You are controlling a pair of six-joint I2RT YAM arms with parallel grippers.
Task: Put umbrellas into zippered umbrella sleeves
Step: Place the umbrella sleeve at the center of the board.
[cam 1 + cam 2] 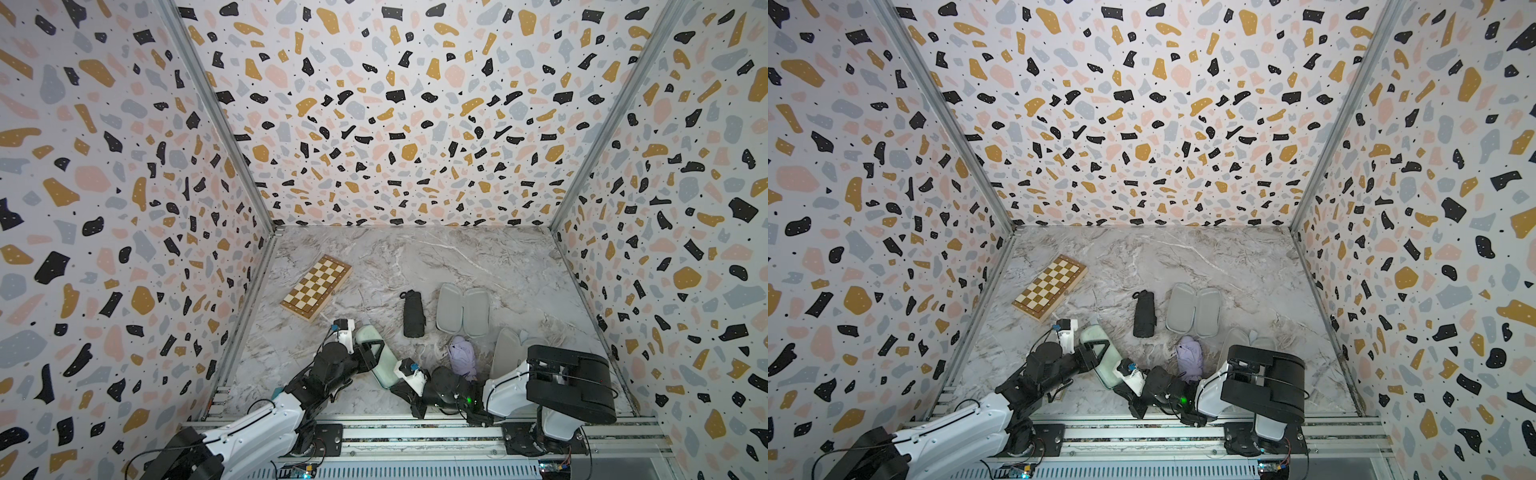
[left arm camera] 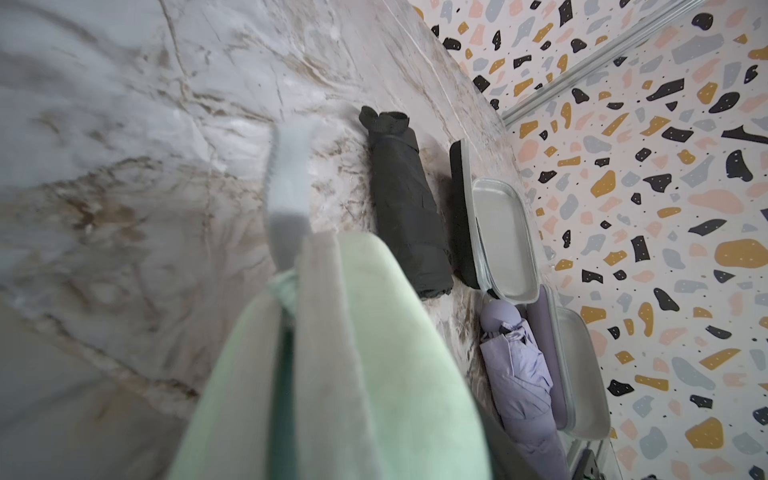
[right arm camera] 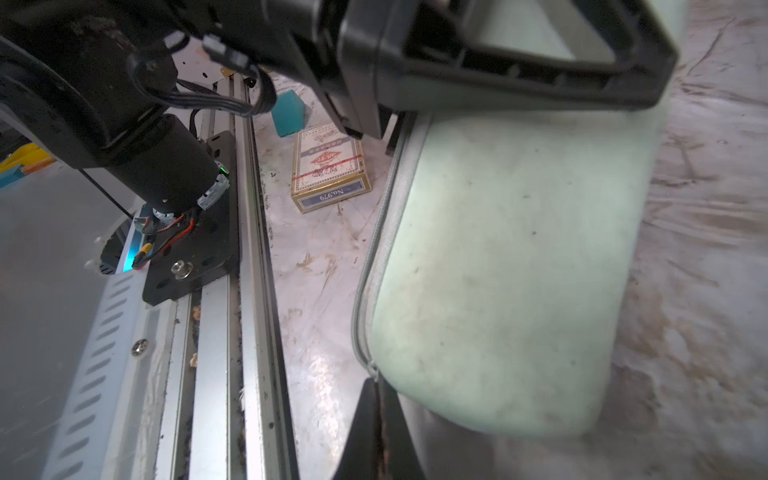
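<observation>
The mint green sleeve (image 1: 383, 369) lies at the front between both arms, nearly closed. In the left wrist view a dark green strip shows in the slit between its halves (image 2: 395, 353). My left gripper (image 1: 374, 351) reaches over the sleeve's far half, one black finger (image 3: 519, 83) across its top; its jaw gap is hidden. My right gripper (image 3: 377, 382) is shut, tips pinched at the zip slider on the sleeve's near end (image 3: 498, 270). The black umbrella (image 1: 413, 313) lies beside the open black sleeve (image 1: 463, 309). The lilac umbrella (image 1: 462, 357) lies next to the open lilac sleeve (image 1: 507, 353).
A wooden chessboard box (image 1: 316, 286) lies at the back left. A card box (image 3: 328, 170) and a teal block (image 3: 289, 114) sit near the left arm's base. An aluminium rail (image 1: 415, 432) runs along the front. Patterned walls close three sides.
</observation>
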